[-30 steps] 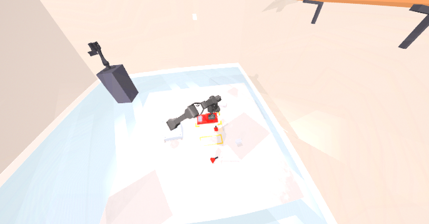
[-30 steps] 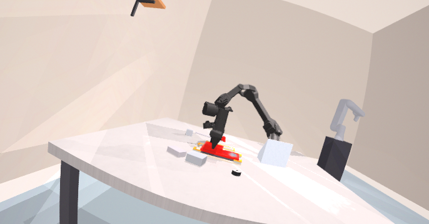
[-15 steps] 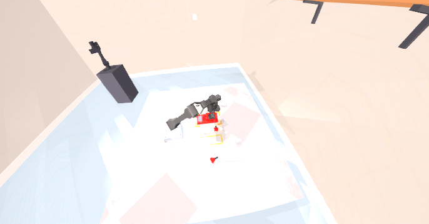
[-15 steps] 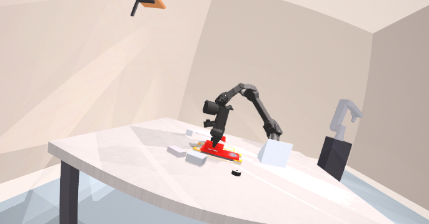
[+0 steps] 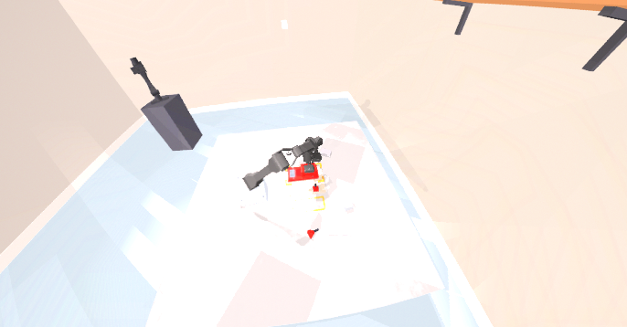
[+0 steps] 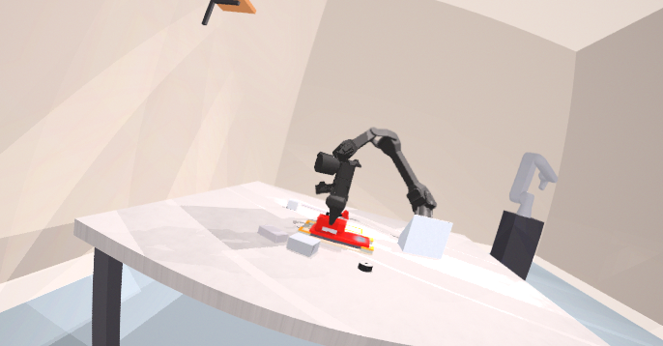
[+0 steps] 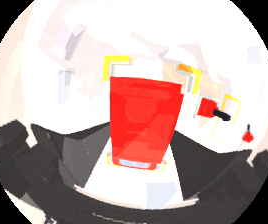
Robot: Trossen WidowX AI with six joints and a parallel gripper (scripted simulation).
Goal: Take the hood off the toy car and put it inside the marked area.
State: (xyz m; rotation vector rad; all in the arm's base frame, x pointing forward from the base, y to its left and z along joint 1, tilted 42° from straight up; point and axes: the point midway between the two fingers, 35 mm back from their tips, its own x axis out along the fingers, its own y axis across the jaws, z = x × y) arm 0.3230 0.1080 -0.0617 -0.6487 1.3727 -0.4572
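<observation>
The red toy car (image 5: 299, 174) (image 6: 345, 234) sits on the white table, framed by yellow corner marks. Its red hood (image 7: 142, 115) fills the middle of the wrist view. My gripper (image 5: 311, 166) (image 6: 333, 220) (image 7: 141, 128) comes straight down onto the car, with a dark finger on each side of the hood. It is shut on the hood, which is lifted just off the car. The marked area, a yellow outline (image 5: 318, 209) (image 7: 233, 101), lies on the table just beside the car.
A small red part with a black stub (image 7: 208, 107) (image 5: 315, 187) lies by the outline, and another red bit (image 5: 312, 234) (image 7: 246, 135) lies farther off. White blocks (image 6: 302, 244) (image 6: 273, 233), a white cube (image 6: 425, 236) and a black disc (image 6: 365, 266) stand around the car. A grey arm on a black pedestal (image 6: 517, 241) stands off the table.
</observation>
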